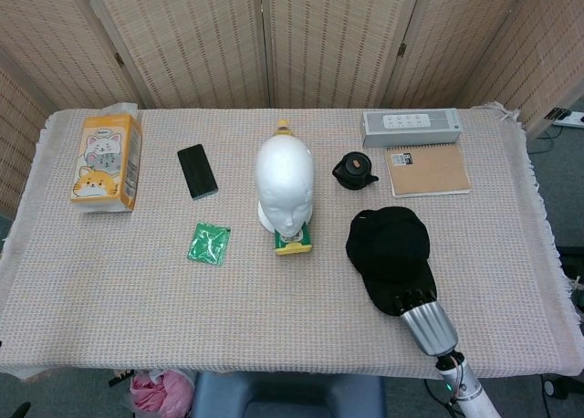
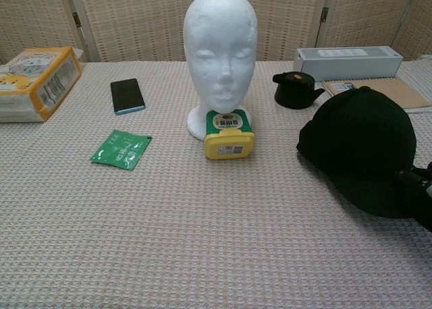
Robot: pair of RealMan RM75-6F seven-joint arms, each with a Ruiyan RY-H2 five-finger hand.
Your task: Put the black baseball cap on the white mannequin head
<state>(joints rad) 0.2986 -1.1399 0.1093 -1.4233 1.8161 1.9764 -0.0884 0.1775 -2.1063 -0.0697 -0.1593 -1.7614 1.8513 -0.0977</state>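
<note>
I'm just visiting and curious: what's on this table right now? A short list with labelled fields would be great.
cap: black baseball cap lies on the table, right of the head
head: white mannequin head stands upright mid-table, bare
right hand: right hand is at the cap's near edge, fingers on the brim; grip unclear
left hand: not visible
yellow container: yellow container lies against the head's base
other items: tissue pack, black phone, green sachet, notebook
</note>
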